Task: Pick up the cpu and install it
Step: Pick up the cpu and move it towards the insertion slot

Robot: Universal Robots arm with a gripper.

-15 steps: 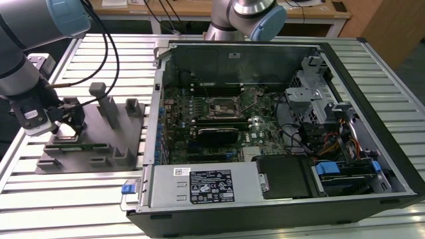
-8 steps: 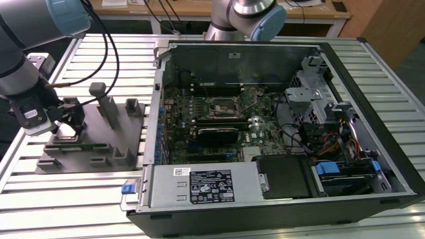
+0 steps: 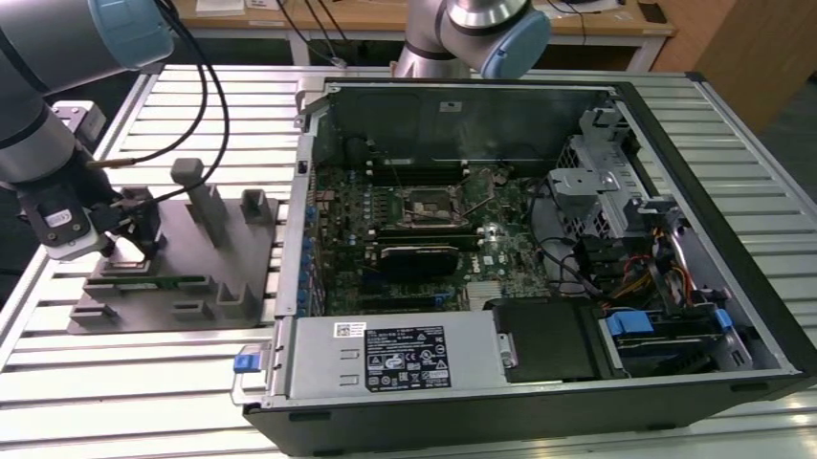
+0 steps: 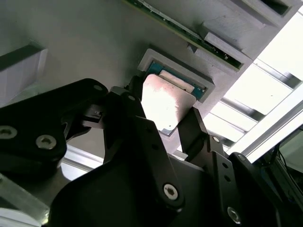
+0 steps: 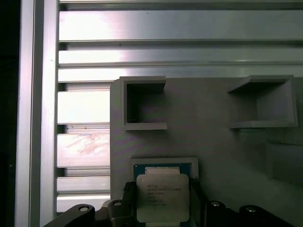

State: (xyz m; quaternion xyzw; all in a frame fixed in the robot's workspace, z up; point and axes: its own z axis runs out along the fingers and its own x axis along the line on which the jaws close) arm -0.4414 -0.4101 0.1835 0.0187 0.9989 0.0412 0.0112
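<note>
Second wrist view, closest in: the black tool [image 4: 163,108] is closed on the cpu [image 4: 165,97], its fingers [image 4: 124,111] pressed against two opposite edges of the chip. The silver top faces up and catches the light. The first wrist view shows the same grip from above, with the lid square between the two black tips. The cpu is at a pale square nest [image 5: 163,161] on a grey fixture [image 5: 213,142]. A teal strip shows along the nest's inner edge just past the lid. Whether the chip is seated in the nest or raised a little off it, I cannot tell. Past the nest the fixture bears two open box-shaped pockets [image 5: 142,101], side by side. The fixture lies on the slatted metal bench [image 5: 85,109].

In the exterior view the arm [image 3: 45,124] reaches down at the exterior view's left, with the tool low over the fixture. A green memory stick [image 3: 160,283] stands on its long edge on the fixture just beside the tool, and grey posts [image 3: 198,196] stand upright on it. To the exterior view's right, just beside the fixture, an open case [image 3: 422,426] lies on its side on the bench. Its motherboard [image 3: 344,220] faces up. The square socket [image 3: 428,206] sits near the board's middle, well apart from the cpu.
</note>
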